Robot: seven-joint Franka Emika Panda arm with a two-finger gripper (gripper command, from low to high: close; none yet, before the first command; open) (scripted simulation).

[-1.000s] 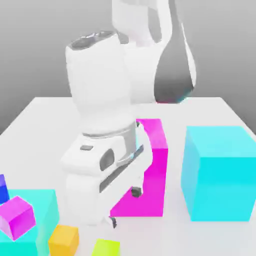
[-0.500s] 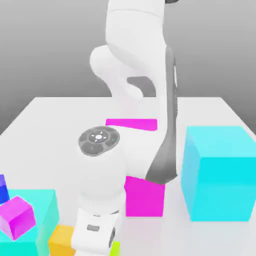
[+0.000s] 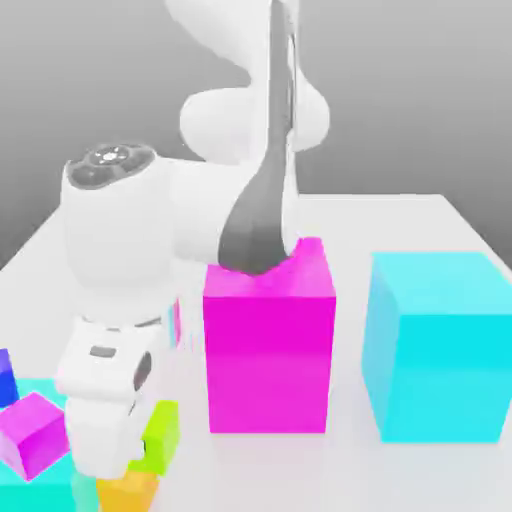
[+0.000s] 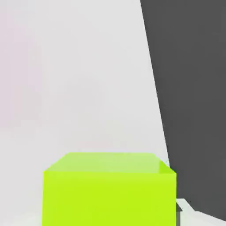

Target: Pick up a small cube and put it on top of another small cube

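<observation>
Exterior view showed the small lime cube [image 3: 160, 432] off the tabletop [image 3: 350, 470], clamped in the closed end effector [image 3: 125, 462] just above the orange cube [image 3: 128, 492] — so the pick looked done, the stacking not yet. In the hand view the lime cube [image 4: 109, 190] sat close to the camera. Nearby stood the big magenta block [image 3: 268, 345]; the small purple cube [image 3: 32, 435] crowded the other side — little room for sideways drift.

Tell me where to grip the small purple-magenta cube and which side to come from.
Take the small purple-magenta cube by two opposite side faces, coming down from above. It sits tilted on the cyan block, so the fingers would probably need turning to match its faces. Its top is exposed, while the dark blue cube and the robot's hand crowd its sides.
</observation>
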